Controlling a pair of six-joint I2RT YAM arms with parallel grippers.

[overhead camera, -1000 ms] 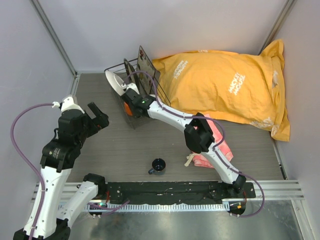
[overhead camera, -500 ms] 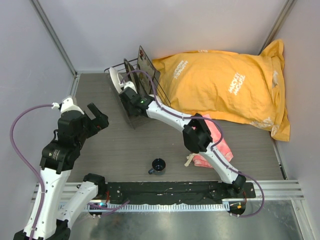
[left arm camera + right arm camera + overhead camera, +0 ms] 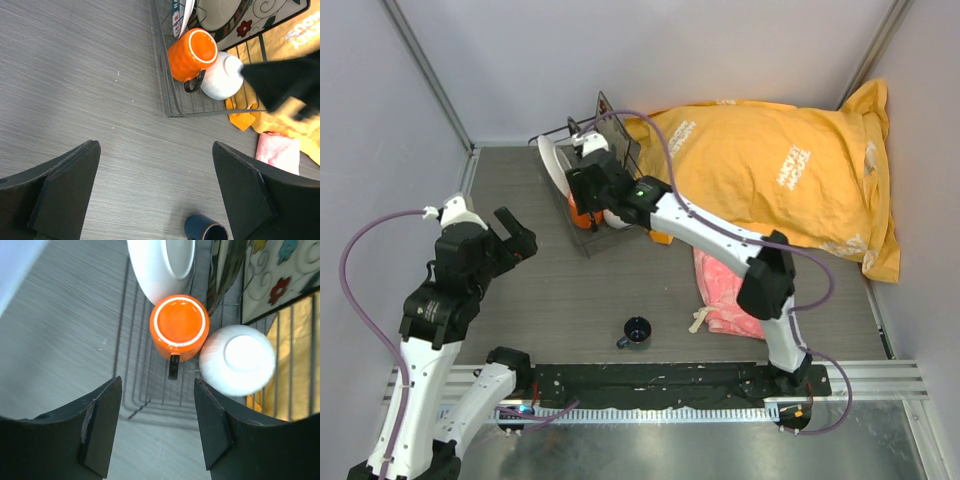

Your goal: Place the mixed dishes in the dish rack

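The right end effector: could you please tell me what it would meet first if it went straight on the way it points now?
Probably the orange mug, standing in the dish rack right ahead of the right end effector, though depth is unclear.

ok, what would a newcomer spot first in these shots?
The big yellow bag filling the far right of the table. Then the orange mug standing upside down in the dish rack beside an upturned white bowl, with the right gripper open directly above them. One small dark-blue cup sits alone on the table near the front edge.
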